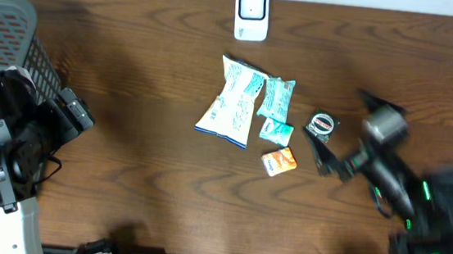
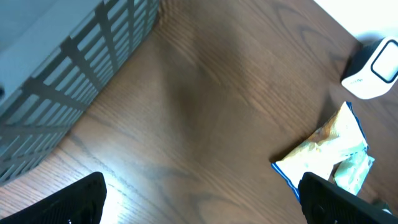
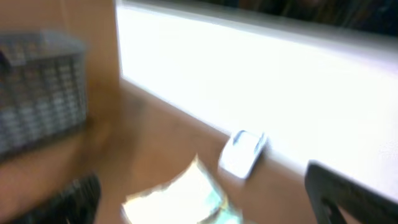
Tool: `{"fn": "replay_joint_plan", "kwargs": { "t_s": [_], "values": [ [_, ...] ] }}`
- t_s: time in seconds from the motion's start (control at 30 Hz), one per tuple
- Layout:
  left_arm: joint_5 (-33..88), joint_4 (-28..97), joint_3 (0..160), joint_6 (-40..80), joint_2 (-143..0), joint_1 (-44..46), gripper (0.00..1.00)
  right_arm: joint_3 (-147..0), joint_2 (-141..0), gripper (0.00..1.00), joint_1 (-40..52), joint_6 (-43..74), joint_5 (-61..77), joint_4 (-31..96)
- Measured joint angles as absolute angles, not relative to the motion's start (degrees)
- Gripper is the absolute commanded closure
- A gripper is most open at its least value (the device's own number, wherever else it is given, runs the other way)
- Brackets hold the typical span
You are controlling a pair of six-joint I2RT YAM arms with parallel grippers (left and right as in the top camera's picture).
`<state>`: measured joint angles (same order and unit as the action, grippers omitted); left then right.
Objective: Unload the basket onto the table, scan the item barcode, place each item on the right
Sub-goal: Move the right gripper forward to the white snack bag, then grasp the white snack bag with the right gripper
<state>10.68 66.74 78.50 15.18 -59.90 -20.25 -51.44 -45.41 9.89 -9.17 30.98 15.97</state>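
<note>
1. The things to scan lie in a cluster at the middle of the table [image 1: 139, 185]. From left to right they are a crinkled white-and-blue snack bag [image 1: 230, 104], a pale teal packet [image 1: 277, 98] touching its right edge, a smaller teal packet [image 1: 276, 132] just nearer than that, a small orange packet [image 1: 279, 160] nearest of all, and a round black item in a clear wrapper [image 1: 322, 125] at the right end.
2. The white scanner [image 1: 251, 14] stands upright at the far edge of the table, well apart from the cluster and in line with it.
3. My left hand [image 1: 74, 116] is spread wide, with bare wood between its fingers [image 2: 68, 202]. It sits near the left edge, just beside the grey slatted basket [image 1: 4, 33].
4. My right hand [image 1: 330, 159] is also spread wide. It is high above the table, and no finger touches the round black item's wrapper.
5. My left arm is folded back at the near left and its hand points mostly down, at the bare wood beside the basket.
6. My right arm reaches in from the near right corner, angled toward the far left. Its wrist view is blurred, but the scanner and snack bag show ahead.
</note>
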Motion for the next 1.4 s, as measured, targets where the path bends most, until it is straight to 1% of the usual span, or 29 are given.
{"fn": "replay_joint_plan", "kwargs": {
  "t_s": [0.07,0.13,0.27,0.37,0.5,0.6,0.67,0.73,0.83,0.93,1.03,1.1,1.13,1.2,1.37,1.4],
  "values": [
    [10.7,66.7,78.5,15.2,-59.9,-20.3,0.03,-56.7,-54.3,0.01,9.9,-10.6,33.8,21.3],
    [10.7,66.7,78.5,15.2,-60.0,-20.3,0.02,-59.2,-59.0,0.01,9.9,-11.1,36.9,23.1],
    [10.7,66.7,78.5,15.2,-60.0,-20.3,0.02,-62.1,-70.9,0.01,9.9,-12.2,53.5,22.9],
    [10.8,66.7,78.5,15.2,-60.0,-20.3,0.02,-62.1,-76.1,0.01,9.9,-12.4,62.8,22.9],
    [10.8,66.7,78.5,15.2,-60.0,-20.3,0.02,-62.1,-81.6,0.01,10.2,-11.2,68.9,22.7],
    [10.8,66.7,78.5,15.2,-60.0,-20.3,0.03,-62.1,-85.1,0.01,12.2,-10.1,70.3,22.3],
    [10.8,66.7,78.5,15.2,-60.0,-20.3,0.02,-62.1,-86.4,0.01,13.9,-8.5,68.1,21.8],
    [10.9,66.7,78.5,15.2,-60.0,-20.3,0.02,-62.1,-87.5,0.01,16.3,-4.7,62.2,21.8],
    [10.8,66.7,78.5,15.2,-60.0,-20.3,0.02,-62.2,-88.8,0.01,21.5,4.4,45.2,23.7],
    [10.9,66.7,78.5,15.2,-60.0,-20.3,0.02,-62.2,-89.2,0.01,27.1,10.3,29.5,25.1],
    [10.9,66.7,78.5,15.2,-60.0,-20.3,0.02,-62.2,-89.3,0.01,31.9,13.2,19.6,23.6],
    [10.9,66.7,78.5,15.2,-60.0,-20.3,0.02,-62.2,-89.3,0.01,34.2,14.1,16.4,22.7],
    [10.8,66.7,78.5,15.2,-60.0,-20.3,0.02,-62.2,-89.3,0.1,35.2,14.5,15.3,22.4],
    [10.8,66.7,78.5,15.2,-60.0,-20.3,0.02,-62.2,-89.3,0.17,36.2,14.9,13.3,21.5],
    [10.9,66.7,78.5,15.2,-60.0,-20.3,0.02,-62.2,-90.2,0.13,36.5,15.4,9.6,20.7],
    [10.9,66.7,78.5,15.2,-60.0,-20.3,0.02,-62.2,-91.1,0.11,36.5,15.6,9.6,20.7]
  ]
}}
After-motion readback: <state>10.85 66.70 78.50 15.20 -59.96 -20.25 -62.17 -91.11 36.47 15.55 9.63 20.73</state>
